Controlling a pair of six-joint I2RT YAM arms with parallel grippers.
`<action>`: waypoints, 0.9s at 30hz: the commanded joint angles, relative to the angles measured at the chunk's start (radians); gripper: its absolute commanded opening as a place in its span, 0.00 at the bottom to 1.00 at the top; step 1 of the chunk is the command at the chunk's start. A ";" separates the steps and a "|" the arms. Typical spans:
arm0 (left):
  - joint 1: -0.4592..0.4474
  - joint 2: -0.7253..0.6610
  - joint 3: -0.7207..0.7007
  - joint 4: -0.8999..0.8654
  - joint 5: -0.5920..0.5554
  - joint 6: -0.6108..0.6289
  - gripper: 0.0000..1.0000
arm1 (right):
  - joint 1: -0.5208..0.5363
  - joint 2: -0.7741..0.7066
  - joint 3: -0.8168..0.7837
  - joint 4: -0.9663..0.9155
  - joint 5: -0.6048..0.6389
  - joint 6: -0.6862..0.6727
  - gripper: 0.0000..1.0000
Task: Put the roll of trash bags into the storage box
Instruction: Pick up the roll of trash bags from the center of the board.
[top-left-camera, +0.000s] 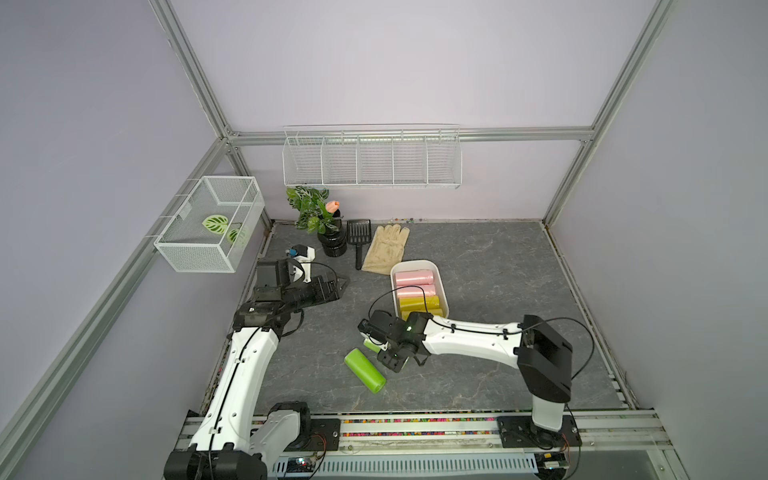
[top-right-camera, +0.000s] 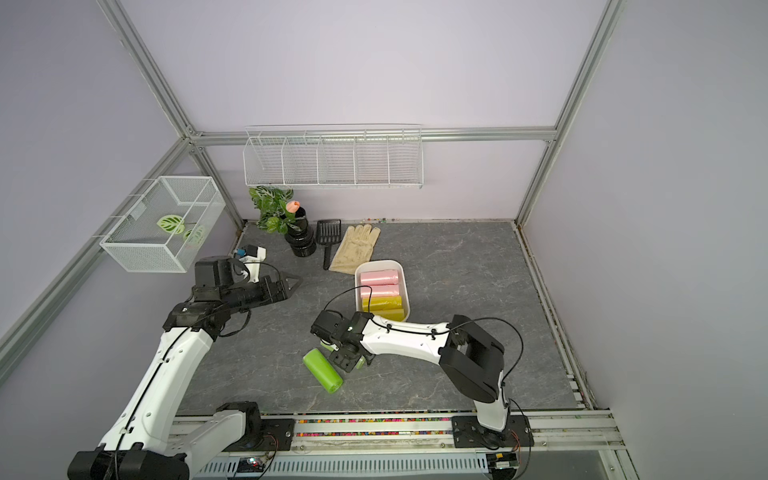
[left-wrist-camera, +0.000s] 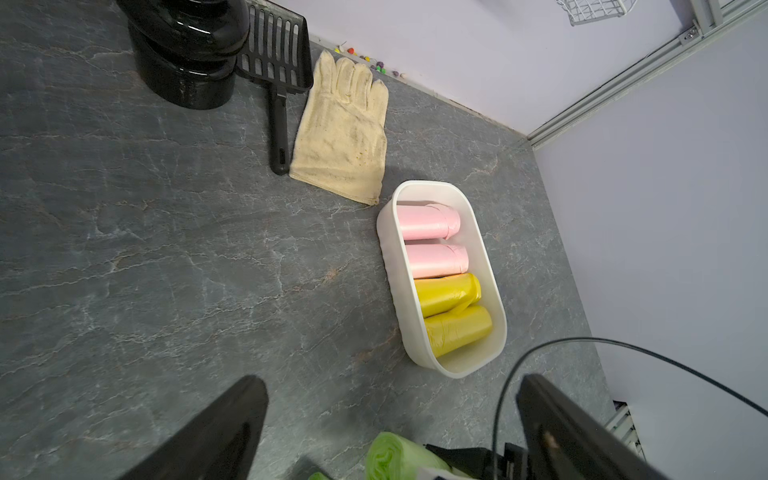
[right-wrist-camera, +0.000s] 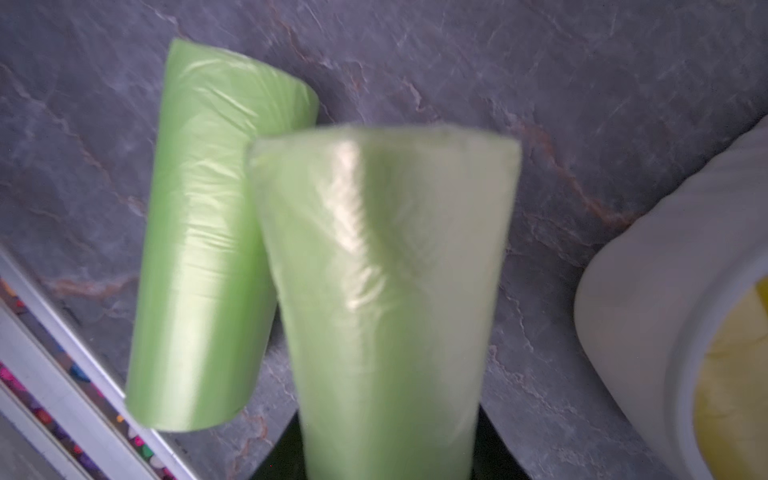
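Right pincer (top-right-camera: 344, 353) is clamped on a green roll (right-wrist-camera: 382, 291), apparently lifted off the desk (top-left-camera: 498, 266) for carrying. A spare roll (right-wrist-camera: 208, 249) lies just beside it, with the box (right-wrist-camera: 644, 291) near on the opposite side. Left pincer (left-wrist-camera: 390, 380) stands apart, well clear.

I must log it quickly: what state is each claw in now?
Left claw: open, empty.
Right claw: closed on one light green plastic roll of trash bags.
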 joint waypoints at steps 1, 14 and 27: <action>-0.003 -0.015 0.007 0.010 0.003 0.004 1.00 | 0.003 -0.072 -0.068 0.112 0.010 -0.061 0.00; -0.003 -0.015 0.007 0.011 0.006 0.000 1.00 | -0.003 -0.115 -0.110 0.098 0.020 -0.172 0.00; -0.003 -0.018 0.007 0.010 0.003 0.000 1.00 | -0.160 -0.502 -0.239 0.117 -0.027 -0.474 0.00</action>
